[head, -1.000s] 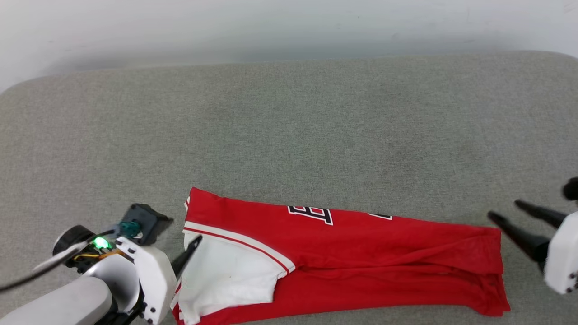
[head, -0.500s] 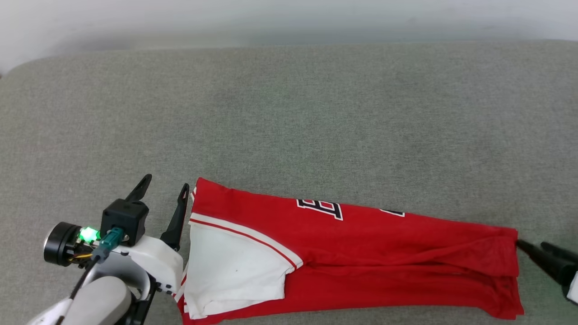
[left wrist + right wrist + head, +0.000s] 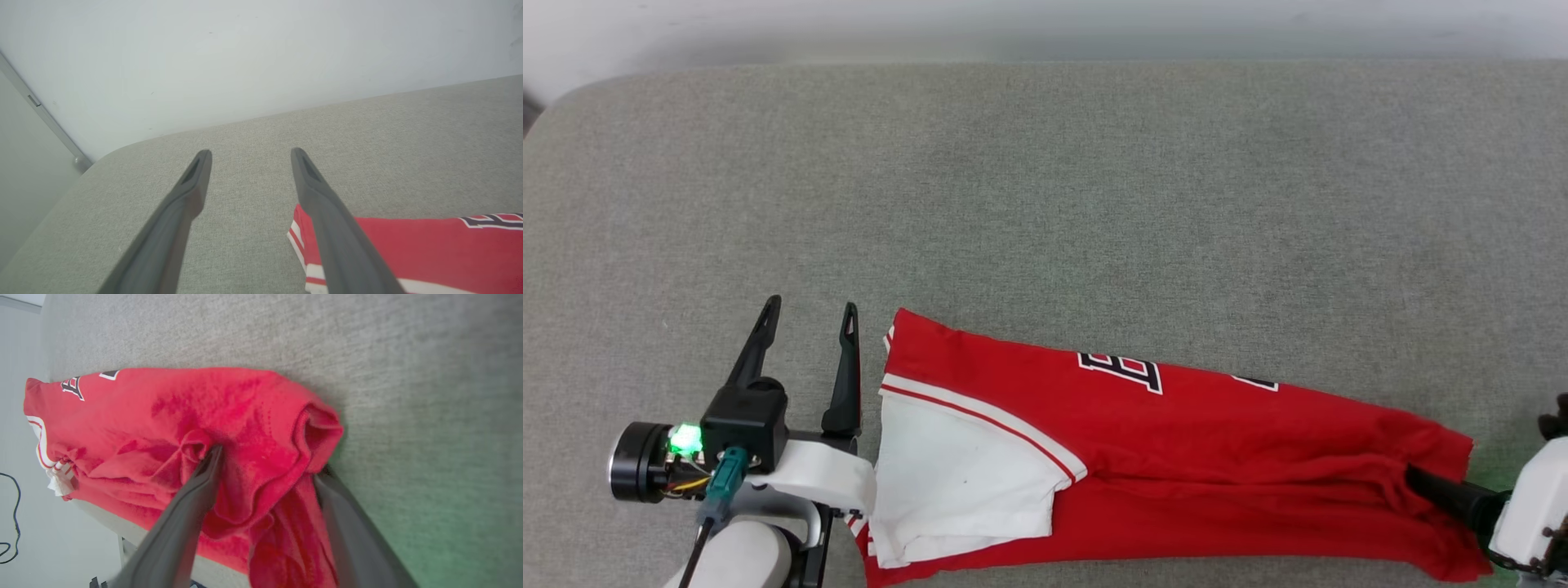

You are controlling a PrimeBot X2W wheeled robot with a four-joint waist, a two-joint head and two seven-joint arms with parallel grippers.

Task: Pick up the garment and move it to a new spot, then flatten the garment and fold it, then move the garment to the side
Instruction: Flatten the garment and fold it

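Note:
The garment (image 3: 1176, 441), red with a white sleeve and black letters, lies folded into a long band near the table's front edge. My left gripper (image 3: 807, 309) stands open just left of its collar end, fingers pointing away from me, touching nothing. The left wrist view shows the same open left gripper (image 3: 251, 152) over bare padding, with the garment (image 3: 429, 241) beside its right finger. My right gripper (image 3: 1425, 483) is pushed into the hem end. In the right wrist view this gripper (image 3: 269, 461) is open, one finger on top of the garment (image 3: 184, 404), the other at its edge, bunched cloth between.
The grey padded table (image 3: 1045, 204) stretches wide behind the garment, up to a pale wall (image 3: 1045, 24). Its rounded left corner (image 3: 102, 159) is well beyond my left gripper. Past the front edge, a black cable (image 3: 12, 522) lies on the floor.
The head camera has shifted. My left gripper swung from pointing at the sleeve to pointing forward beside the collar end. My right gripper moved in from the right onto the hem end.

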